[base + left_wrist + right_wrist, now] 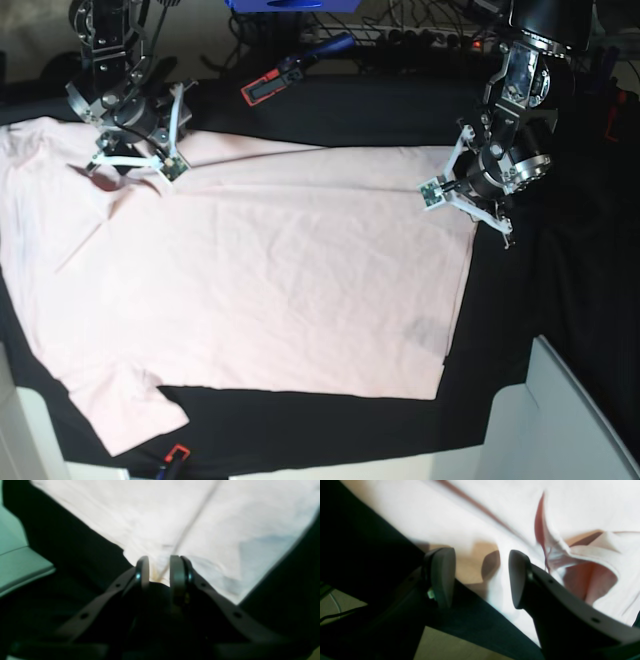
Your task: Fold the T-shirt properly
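Observation:
The pale pink T-shirt lies spread flat, plain side up, on the black table cloth. At the shirt's far right hem corner my left gripper is down on the cloth. The left wrist view shows that gripper with its jaws drawn close and the T-shirt edge between them, not yet pinched. Over the shirt's back edge by the back sleeve, at the left, stands my right gripper. In the right wrist view the right gripper is open, straddling the T-shirt edge beside the tucked-in sleeve's opening.
A red-and-black clamp sits at the table's back and another at the front edge. A white board stands at the front right. Cables and a blue object lie behind the table.

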Controlling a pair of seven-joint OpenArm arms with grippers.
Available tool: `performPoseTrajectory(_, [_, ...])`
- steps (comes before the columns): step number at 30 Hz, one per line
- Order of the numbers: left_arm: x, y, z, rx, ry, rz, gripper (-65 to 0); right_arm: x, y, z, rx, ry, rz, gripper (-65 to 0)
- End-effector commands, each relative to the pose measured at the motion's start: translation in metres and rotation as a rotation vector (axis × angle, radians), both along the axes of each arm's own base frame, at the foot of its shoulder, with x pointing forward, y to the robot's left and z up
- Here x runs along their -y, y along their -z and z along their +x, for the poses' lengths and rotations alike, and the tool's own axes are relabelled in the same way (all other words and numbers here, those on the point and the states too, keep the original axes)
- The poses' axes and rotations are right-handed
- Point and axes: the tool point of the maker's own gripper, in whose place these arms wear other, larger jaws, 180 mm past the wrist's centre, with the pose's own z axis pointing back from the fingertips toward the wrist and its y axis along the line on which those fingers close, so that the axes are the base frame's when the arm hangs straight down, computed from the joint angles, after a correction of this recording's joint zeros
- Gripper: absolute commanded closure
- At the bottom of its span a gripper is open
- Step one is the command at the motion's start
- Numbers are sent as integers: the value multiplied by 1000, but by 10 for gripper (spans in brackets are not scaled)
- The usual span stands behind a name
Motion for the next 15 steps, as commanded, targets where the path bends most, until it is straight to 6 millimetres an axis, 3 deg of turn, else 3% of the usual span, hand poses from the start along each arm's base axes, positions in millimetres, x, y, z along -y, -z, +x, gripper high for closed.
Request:
performPoseTrajectory(1, [-7,-7,6,19,-2,23,-151,1,-6,9,33,-2,0,-324])
performPoseTrajectory(15, [-10,4,14,-2,-31,19,-153,1,-7,9,35,-2,0,-324])
